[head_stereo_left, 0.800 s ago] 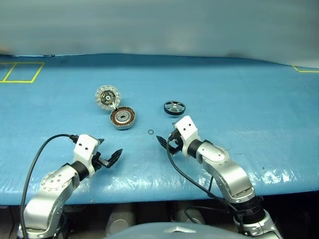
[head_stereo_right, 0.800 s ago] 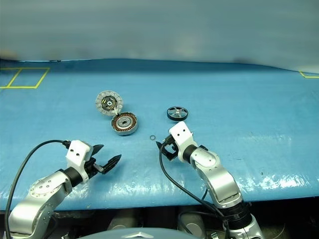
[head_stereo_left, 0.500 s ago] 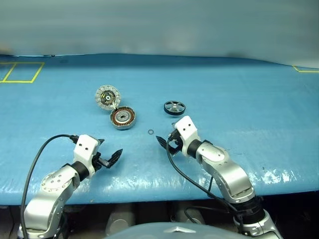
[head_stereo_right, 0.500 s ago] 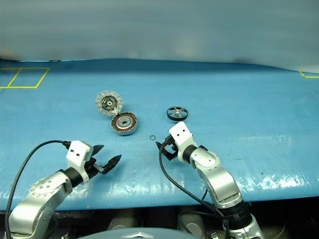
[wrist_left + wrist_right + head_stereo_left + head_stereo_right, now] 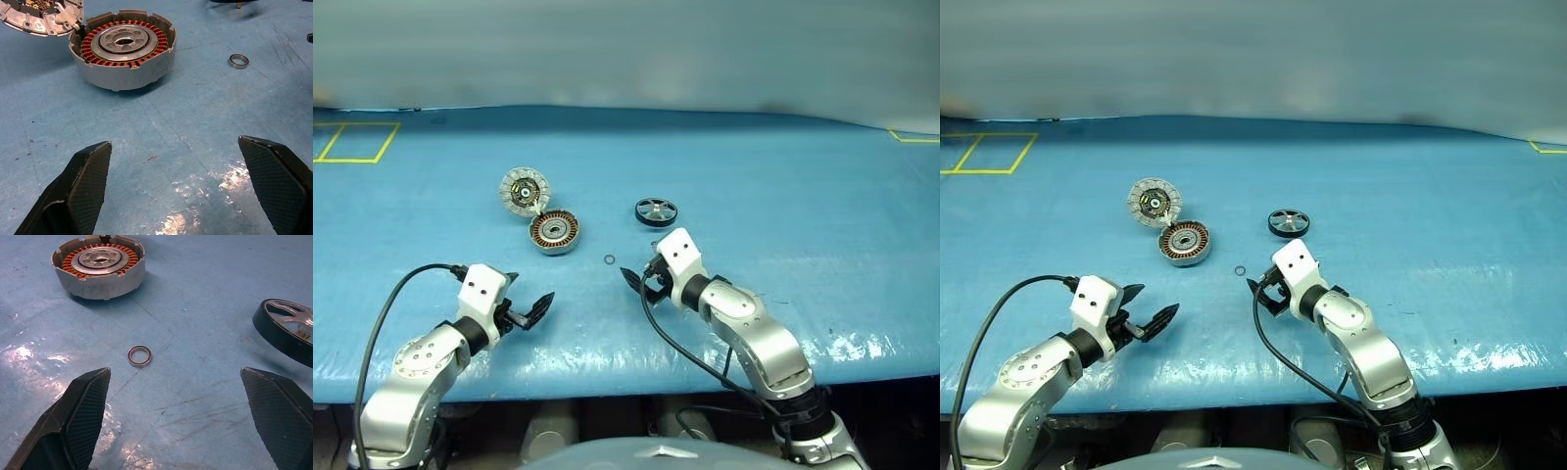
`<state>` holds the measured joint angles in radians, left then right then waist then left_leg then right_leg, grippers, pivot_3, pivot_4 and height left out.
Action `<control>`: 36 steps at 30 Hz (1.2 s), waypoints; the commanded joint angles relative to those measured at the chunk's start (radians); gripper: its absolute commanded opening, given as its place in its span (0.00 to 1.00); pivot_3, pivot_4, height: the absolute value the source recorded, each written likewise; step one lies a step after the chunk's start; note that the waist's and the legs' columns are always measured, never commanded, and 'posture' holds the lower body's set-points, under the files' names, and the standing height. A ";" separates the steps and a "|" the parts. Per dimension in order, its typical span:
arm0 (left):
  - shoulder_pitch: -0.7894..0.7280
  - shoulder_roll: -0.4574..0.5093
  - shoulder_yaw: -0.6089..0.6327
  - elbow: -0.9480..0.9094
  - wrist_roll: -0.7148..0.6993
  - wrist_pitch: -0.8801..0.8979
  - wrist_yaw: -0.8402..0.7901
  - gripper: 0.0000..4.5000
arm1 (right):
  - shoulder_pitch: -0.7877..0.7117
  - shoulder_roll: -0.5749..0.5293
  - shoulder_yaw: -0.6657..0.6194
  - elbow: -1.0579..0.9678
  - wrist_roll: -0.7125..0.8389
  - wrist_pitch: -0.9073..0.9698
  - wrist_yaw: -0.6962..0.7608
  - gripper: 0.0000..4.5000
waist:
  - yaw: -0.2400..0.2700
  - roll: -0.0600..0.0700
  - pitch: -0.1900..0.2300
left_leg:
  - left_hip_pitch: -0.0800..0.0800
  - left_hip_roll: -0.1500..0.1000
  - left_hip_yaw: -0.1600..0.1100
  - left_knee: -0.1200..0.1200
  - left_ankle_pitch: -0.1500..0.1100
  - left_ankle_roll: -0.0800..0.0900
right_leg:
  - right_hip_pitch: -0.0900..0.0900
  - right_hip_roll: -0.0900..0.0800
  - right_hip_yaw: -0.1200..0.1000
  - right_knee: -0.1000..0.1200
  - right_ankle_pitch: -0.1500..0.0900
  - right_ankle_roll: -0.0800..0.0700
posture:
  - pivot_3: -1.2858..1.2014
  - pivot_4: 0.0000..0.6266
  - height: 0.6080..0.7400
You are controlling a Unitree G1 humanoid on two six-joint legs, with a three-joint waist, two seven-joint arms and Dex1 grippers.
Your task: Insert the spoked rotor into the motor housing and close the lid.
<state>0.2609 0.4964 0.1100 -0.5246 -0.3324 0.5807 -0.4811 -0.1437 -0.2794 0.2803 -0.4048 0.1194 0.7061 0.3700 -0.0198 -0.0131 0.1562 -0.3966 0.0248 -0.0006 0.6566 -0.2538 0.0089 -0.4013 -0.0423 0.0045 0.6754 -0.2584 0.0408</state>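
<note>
The motor housing (image 5: 554, 233), a grey cup with copper windings, rests on the blue table with its lid (image 5: 525, 189) swung open and tilted up behind it. To their right lies the spoked rotor (image 5: 656, 211), black with silver spokes. My left gripper (image 5: 527, 303) hovers open near the table's front edge, short of the housing (image 5: 122, 48), nothing between its fingers (image 5: 90, 174). My right gripper (image 5: 640, 276) is open and empty too, just in front of the rotor (image 5: 288, 331) and pointing toward the housing (image 5: 99, 266).
A small thin washer ring (image 5: 609, 259) lies on the table between housing and right gripper; the right wrist view has this ring (image 5: 139, 355) just ahead of the fingers. Yellow tape lines (image 5: 352, 143) mark the table's far left. The table's front edge (image 5: 607, 367) runs just below both arms.
</note>
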 commanded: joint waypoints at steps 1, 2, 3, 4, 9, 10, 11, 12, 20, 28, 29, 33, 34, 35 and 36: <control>-0.005 0.010 0.010 -0.018 0.002 -0.010 -0.002 1.00 | -0.011 0.005 -0.005 -0.021 -0.001 -0.009 -0.002 1.00 | 0.000 0.000 0.000 | 0.000 0.000 0.000 0.000 0.000 0.000 | 0.000 0.000 0.000 0.000 0.000 0.000 | 0.52 0.24 1.00; -0.004 0.012 0.012 -0.019 0.002 -0.007 -0.002 1.00 | -0.011 0.006 -0.004 -0.020 -0.001 -0.009 -0.002 1.00 | 0.000 0.000 0.000 | 0.000 0.000 0.000 0.000 0.000 0.000 | 0.000 0.000 0.000 0.000 0.000 0.000 | 0.52 0.24 1.00; -0.004 0.016 0.014 -0.020 0.000 -0.004 -0.005 1.00 | -0.011 0.006 -0.004 -0.020 -0.001 -0.009 -0.002 1.00 | 0.000 0.000 0.000 | 0.000 0.000 0.000 0.000 0.000 0.000 | 0.000 0.000 0.000 0.000 0.000 0.000 | 0.52 0.24 1.00; -0.004 0.020 0.017 -0.021 -0.003 -0.002 -0.009 1.00 | -0.012 0.008 -0.004 -0.020 -0.001 -0.009 -0.002 1.00 | 0.000 0.000 0.000 | 0.000 0.000 0.000 0.000 0.000 0.000 | 0.000 0.000 0.000 0.000 0.000 0.000 | 0.52 0.24 1.00; -0.039 0.097 0.046 -0.017 -0.027 0.029 -0.067 1.00 | -0.016 0.011 -0.002 -0.014 -0.003 -0.011 -0.002 1.00 | 0.000 0.000 0.000 | 0.000 0.000 0.000 0.000 0.000 0.000 | 0.000 0.000 0.000 0.000 0.000 0.000 | 0.52 0.24 1.00; -0.057 0.125 0.056 -0.012 -0.032 0.035 -0.088 1.00 | -0.019 0.012 -0.002 -0.012 -0.003 -0.012 -0.002 1.00 | 0.000 0.000 0.000 | 0.000 0.000 0.000 0.000 0.000 0.000 | 0.000 0.000 0.000 0.000 0.000 0.000 | 0.52 0.24 1.00; -0.081 0.164 0.066 -0.002 -0.036 0.044 -0.114 1.00 | -0.023 0.013 -0.003 -0.009 -0.002 -0.014 -0.001 1.00 | 0.001 0.000 0.000 | 0.000 0.001 0.000 0.000 0.000 0.000 | 0.000 0.001 0.000 0.000 0.000 0.000 | 0.52 0.24 1.00; -0.106 0.205 0.071 0.012 -0.034 0.050 -0.139 1.00 | -0.026 0.015 -0.003 -0.005 -0.002 -0.015 0.000 1.00 | 0.002 0.000 0.000 | 0.000 0.001 -0.001 0.000 0.000 0.000 | 0.000 0.001 -0.001 0.000 0.000 -0.001 | 0.52 0.24 1.00; -0.400 0.523 -0.066 0.208 0.023 0.032 -0.429 1.00 | -0.047 0.030 0.011 0.023 -0.002 -0.034 0.003 1.00 | 0.001 -0.001 0.001 | 0.000 0.001 0.000 0.000 0.000 0.000 | -0.001 0.003 0.000 0.000 0.000 -0.002 | 0.52 0.24 1.00; -0.829 0.576 -0.389 0.540 0.218 -0.069 -0.751 1.00 | -0.045 0.032 0.004 0.024 0.000 -0.045 0.001 1.00 | -0.002 -0.002 0.001 | -0.006 -0.003 0.003 0.000 0.000 0.000 | -0.007 0.005 0.002 0.001 0.001 -0.001 | 0.52 0.24 1.00; -0.879 0.565 -0.428 0.577 0.245 -0.083 -0.793 1.00 | -0.044 0.031 0.002 0.023 0.000 -0.046 0.001 1.00 | -0.004 -0.002 0.001 | -0.006 -0.003 0.003 0.000 0.000 0.000 | -0.008 0.005 0.002 0.001 0.001 -0.001 | 0.52 0.24 1.00; -1.031 0.512 -0.541 0.719 0.341 -0.142 -0.901 1.00 | -0.046 0.031 -0.001 0.027 -0.001 -0.047 -0.001 1.00 | -0.004 -0.002 0.001 | -0.011 -0.002 0.004 0.003 0.000 0.000 | -0.012 0.006 0.002 0.001 0.001 -0.001 | 0.52 0.24 1.00; -1.065 0.494 -0.565 0.754 0.364 -0.155 -0.925 1.00 | -0.046 0.032 -0.001 0.029 -0.001 -0.048 -0.002 1.00 | -0.005 -0.002 0.001 | -0.012 -0.002 0.004 0.004 0.000 0.000 | -0.013 0.006 0.002 0.001 0.001 -0.001 | 0.52 0.24 1.00; -1.095 0.476 -0.587 0.784 0.384 -0.165 -0.948 1.00 | -0.047 0.033 -0.001 0.030 -0.001 -0.048 -0.003 1.00 | -0.004 -0.002 0.001 | -0.014 -0.002 0.004 0.005 0.000 0.001 | -0.013 0.006 0.002 0.001 0.001 -0.001 | 0.52 0.24 1.00; -1.122 0.460 -0.609 0.810 0.409 -0.179 -0.970 1.00 | -0.046 0.036 -0.002 0.029 -0.001 -0.049 -0.005 1.00 | -0.005 -0.002 0.001 | -0.014 -0.002 0.004 0.006 0.000 0.001 | -0.014 0.006 0.002 0.001 0.001 0.000 | 0.52 0.24 1.00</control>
<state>-0.8180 0.9620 -0.4780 0.2533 0.0351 0.4297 -1.4095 -0.1802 -0.2508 0.2909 -0.3537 0.1191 0.6805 0.3693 -0.0249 -0.0155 0.1575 -0.4113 0.0230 0.0034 0.6627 -0.2544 0.0099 -0.4153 -0.0361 0.0069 0.6766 -0.2569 0.0409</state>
